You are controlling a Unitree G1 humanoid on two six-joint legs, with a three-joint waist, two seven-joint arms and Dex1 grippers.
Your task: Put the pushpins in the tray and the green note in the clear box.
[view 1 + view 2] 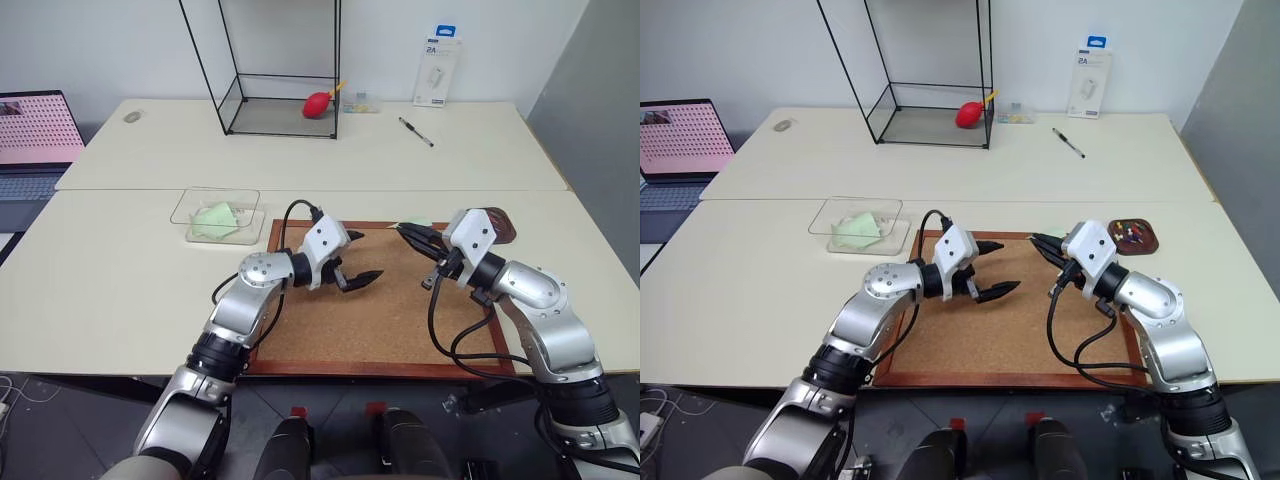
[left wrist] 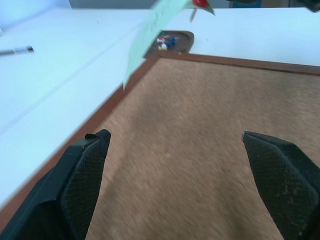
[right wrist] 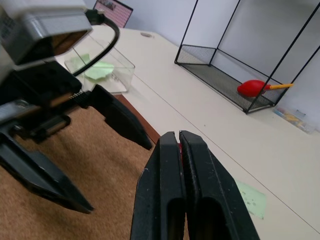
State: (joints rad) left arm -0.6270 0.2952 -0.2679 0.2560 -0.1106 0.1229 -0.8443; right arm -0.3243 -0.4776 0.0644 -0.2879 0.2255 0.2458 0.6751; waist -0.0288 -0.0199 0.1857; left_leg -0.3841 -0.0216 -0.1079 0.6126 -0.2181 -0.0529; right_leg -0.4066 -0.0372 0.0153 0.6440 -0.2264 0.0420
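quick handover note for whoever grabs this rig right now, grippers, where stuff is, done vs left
Left gripper: open, holding nothing, over the corkboard.
Right gripper: shut on a red pushpin, near the middle of the board's far edge.
Green note: right at that gripper's tip; cannot tell if the pin is through it. Not yet in the clear box, which holds a wrinkly pale green sheet.
Tray: just right of the board, several pushpins already in it.
Left: drop the held pin in the tray, move the note to the clear box.
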